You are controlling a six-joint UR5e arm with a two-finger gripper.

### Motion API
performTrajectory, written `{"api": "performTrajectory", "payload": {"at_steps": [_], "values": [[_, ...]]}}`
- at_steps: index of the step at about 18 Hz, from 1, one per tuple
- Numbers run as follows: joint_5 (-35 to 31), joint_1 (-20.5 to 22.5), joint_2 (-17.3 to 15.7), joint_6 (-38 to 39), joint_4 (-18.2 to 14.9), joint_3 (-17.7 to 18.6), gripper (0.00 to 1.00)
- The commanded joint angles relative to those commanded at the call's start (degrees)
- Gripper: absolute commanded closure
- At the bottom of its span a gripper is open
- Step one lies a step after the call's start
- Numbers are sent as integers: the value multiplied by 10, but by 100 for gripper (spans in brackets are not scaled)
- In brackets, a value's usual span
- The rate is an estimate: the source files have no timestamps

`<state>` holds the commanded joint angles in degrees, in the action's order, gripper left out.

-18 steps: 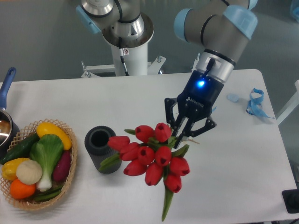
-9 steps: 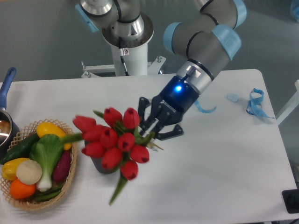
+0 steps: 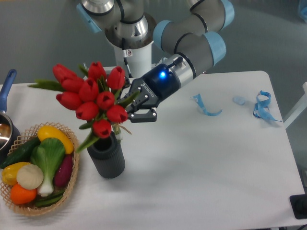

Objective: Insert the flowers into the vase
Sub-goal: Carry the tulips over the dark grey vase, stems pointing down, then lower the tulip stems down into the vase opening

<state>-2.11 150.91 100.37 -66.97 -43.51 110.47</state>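
The flowers (image 3: 91, 98), a bunch of red tulip buds with green leaves, hang in the air above the vase, tilted so the buds point up and left. My gripper (image 3: 130, 108) is shut on their stems just right of the buds. The vase (image 3: 106, 158), a short dark grey cylinder, stands upright on the white table right below the bunch. A green leaf (image 3: 88, 141) droops past its left rim, but the mouth is mostly visible. Whether the stem ends reach into the vase I cannot tell.
A wicker basket (image 3: 73, 178) of toy vegetables sits just left of the vase. A pot with a blue handle (image 3: 6, 86) is at the far left edge. Blue ribbon pieces (image 3: 205, 106) (image 3: 262, 105) lie on the right part of the table. The robot base (image 3: 134, 52) stands behind.
My gripper has swung left and upward with the flowers, from low right of the vase to above it. The bunch has turned from hanging down to pointing up-left.
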Motion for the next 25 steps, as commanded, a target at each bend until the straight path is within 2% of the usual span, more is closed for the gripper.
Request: {"api": "performTrajectory", "payload": {"at_steps": [4,9,17,25], "values": [[24,-7,5,-11,0,3,90],[24,-10,10,-23,0,1,90],[22,-27,47,-55,0,0,90],[18,-30,59,-57,0,26,89]]}}
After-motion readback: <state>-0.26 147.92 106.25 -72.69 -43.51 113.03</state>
